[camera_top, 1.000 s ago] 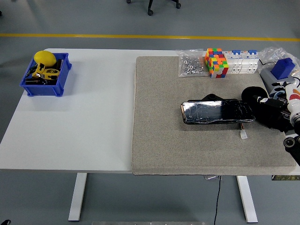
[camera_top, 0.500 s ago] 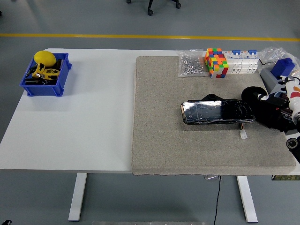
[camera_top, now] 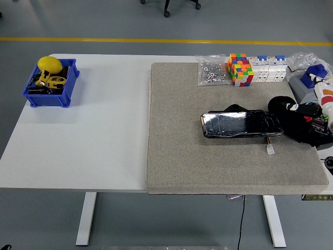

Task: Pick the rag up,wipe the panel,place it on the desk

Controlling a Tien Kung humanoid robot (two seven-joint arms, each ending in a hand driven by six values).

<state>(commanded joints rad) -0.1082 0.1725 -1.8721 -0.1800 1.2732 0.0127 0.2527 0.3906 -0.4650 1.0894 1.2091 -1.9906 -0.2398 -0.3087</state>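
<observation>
Table (camera_top: 93,135): white, bare across its left half except for the blue bin.
Blue bin (camera_top: 51,84): far left of the table; holds a yellow ball (camera_top: 49,64) and yellow-and-black items that cannot be identified.
Grey mat (camera_top: 208,156): covers the right half of the table.
Bag of metal nuts (camera_top: 210,71): on the mat's far edge.
Colour cube (camera_top: 239,69): just right of the bag, touching a row of white-and-blue blocks (camera_top: 268,69).
Panel (camera_top: 240,124): dark, glossy, lying flat on the mat right of centre, long side left to right.
Rag (camera_top: 283,105): black, bunched at the panel's right end, touching it, beneath the right hand.
Right hand (camera_top: 308,122): enters from the right edge and is raised above the rag; fingers wide open, holding nothing.
</observation>
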